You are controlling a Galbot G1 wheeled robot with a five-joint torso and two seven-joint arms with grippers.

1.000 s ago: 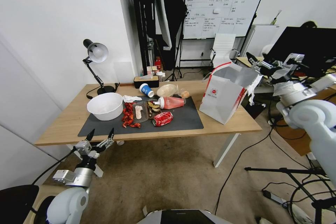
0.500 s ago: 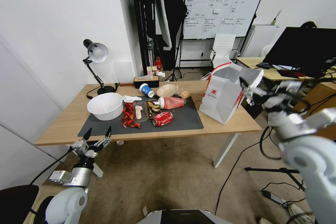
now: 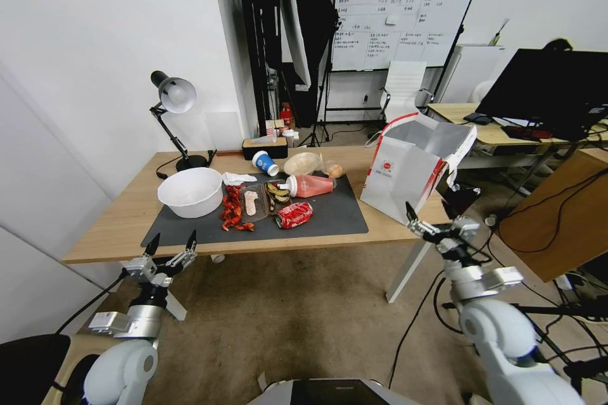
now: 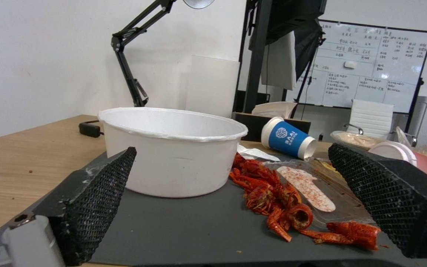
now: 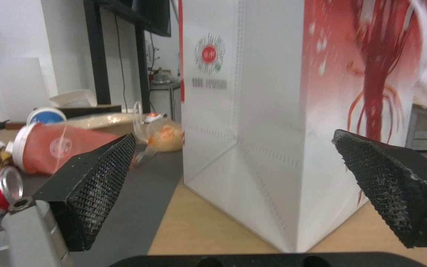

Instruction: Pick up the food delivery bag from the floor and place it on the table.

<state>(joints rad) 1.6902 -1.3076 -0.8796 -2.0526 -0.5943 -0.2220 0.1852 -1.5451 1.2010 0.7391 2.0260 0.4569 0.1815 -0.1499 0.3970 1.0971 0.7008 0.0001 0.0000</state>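
While the food delivery bag (image 3: 410, 172) stands upright on the right end of the tabletop (image 3: 114, 228), its mouth open to the silver lining and one bottom corner at the near edge, my right gripper (image 3: 432, 220) hangs just off that edge, below and in front of the bag, jaws spread wide and holding nothing; seen from the right wrist, the bag (image 5: 293, 122) rises between the two black pads, its round red logo on one face and a red print on the other, touched by neither; my left gripper (image 3: 170, 248) waits low at the near left edge of the tabletop, jaws likewise wide apart and empty; from the left wrist it faces the white bowl (image 4: 171, 148) on the dark grey mat (image 4: 198, 230), with red crayfish shells (image 4: 278, 200) and a tipped blue paper cup (image 4: 288, 138) beside it; a crushed red can (image 3: 294, 215) and a pink bottle (image 3: 310, 185) lie on the mat between bowl and bag; black cables trail across the floor (image 3: 304, 323).
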